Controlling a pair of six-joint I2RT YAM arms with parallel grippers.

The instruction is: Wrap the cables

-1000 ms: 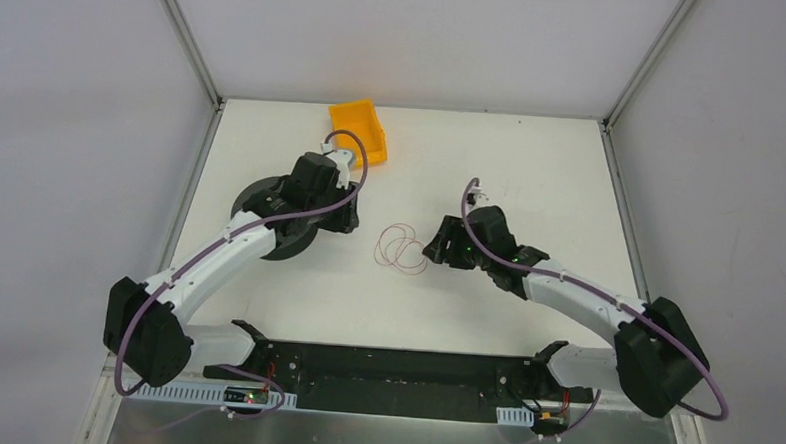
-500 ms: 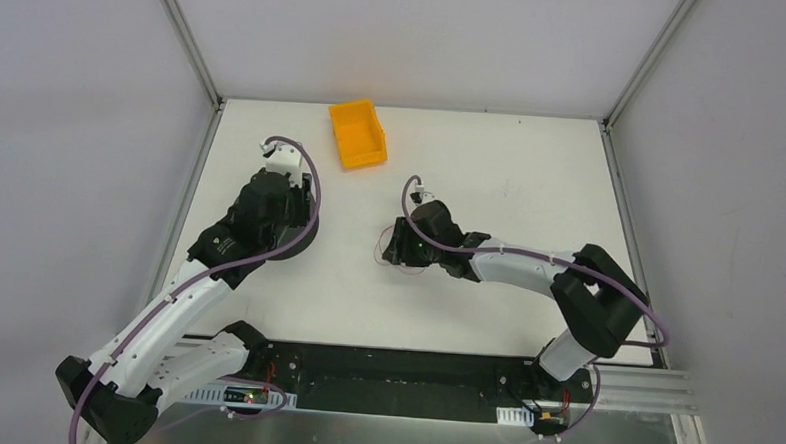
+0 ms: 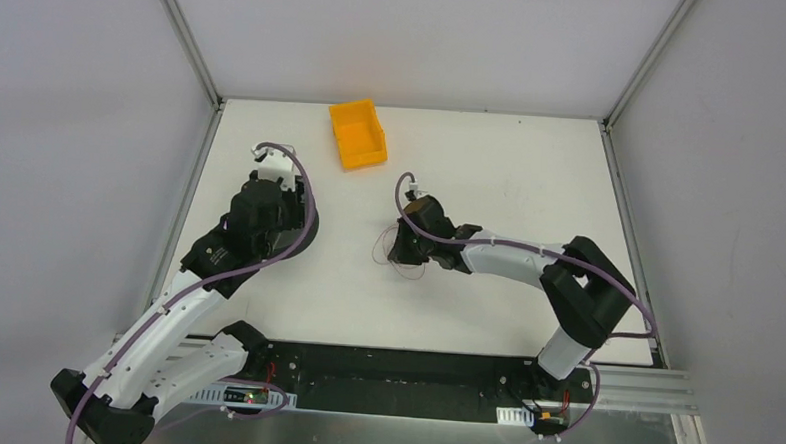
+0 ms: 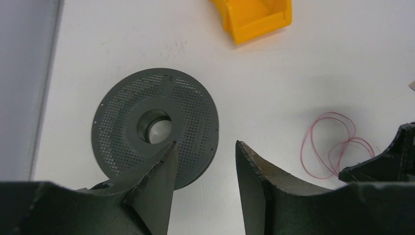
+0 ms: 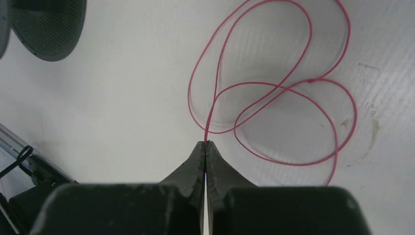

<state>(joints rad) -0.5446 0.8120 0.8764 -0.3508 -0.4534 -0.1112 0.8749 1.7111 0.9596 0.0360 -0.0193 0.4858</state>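
A: On the counter (image 3: 511, 167), roughly mid, btw the two arms. That's where we tag the cables (image 5: 280, 88), agreed?
B: Yep, right at the tips of the right pincer (image 5: 206, 147). In its wrist view we see the fingers pressed together w/ one strand running straight into the seam, so we call it clamped on the wire.
A: Direction for the next move?
B: The loops fan out ahead of the tips and off to one side. The pinched strand leaves nearly in line w/ the fingers. No real long axis, the bundle is approx. round. The spool (image 4: 117, 107), a dark grey perforated disc w/ a hub hole, sits well apart on the robot's left of the wire, bare counter between.
A: So right arm nearer the wire, left arm nearer the spool.
B: Yes. Left pincer (image 4: 206, 145) hangs over the spool's rim, fingers apart, nothing btw them. We'd guess the wire has to travel leftward to that hub, loose loops trailing.
A: Looks of the wire?
B: Hair-thin, reddish-pink, two or three slack overlapping loops lying flat, crossing at a couple of spots. Far thinner than a finger; limp, prob. a bit springy. We can't tell where the other end is: one strand slips out of sight under the right finger.
A: Orange bin (image 3: 358, 132)?
B: Far side, apart from everything. We skip it.
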